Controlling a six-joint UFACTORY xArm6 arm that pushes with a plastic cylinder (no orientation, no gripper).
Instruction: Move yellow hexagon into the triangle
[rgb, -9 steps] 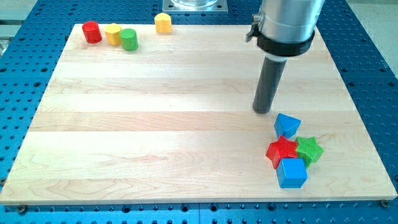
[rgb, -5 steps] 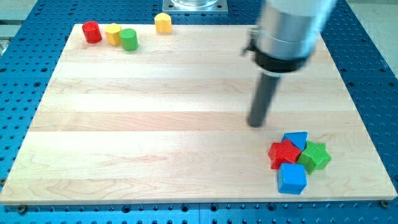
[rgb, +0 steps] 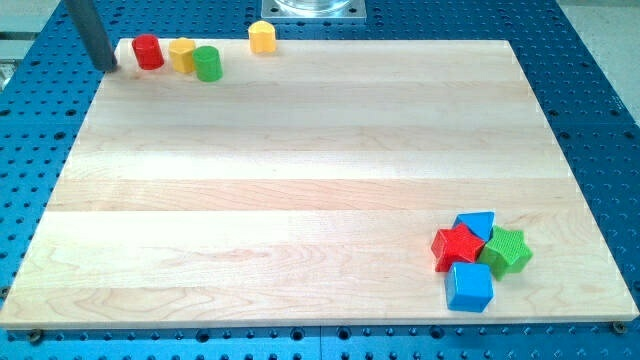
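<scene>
A yellow block (rgb: 262, 36) that looks five-sided stands at the board's top edge, near the middle. A second yellow block (rgb: 182, 54), its shape unclear, sits between a red cylinder (rgb: 148, 51) and a green cylinder (rgb: 207, 63) at the top left. The blue triangle (rgb: 476, 224) is at the bottom right, touching a red star (rgb: 455, 245) and a green star (rgb: 503, 250). My tip (rgb: 104, 66) is at the view's top left, just left of the red cylinder, at the board's corner.
A blue cube (rgb: 469, 286) sits just below the red star, near the wooden board's (rgb: 300, 200) bottom edge. A blue perforated table (rgb: 600, 120) surrounds the board. A metal base (rgb: 312, 8) shows at the top centre.
My tip has swung from beside the bottom-right cluster to the far top left. Before that, the blue triangle was pushed down against the two stars.
</scene>
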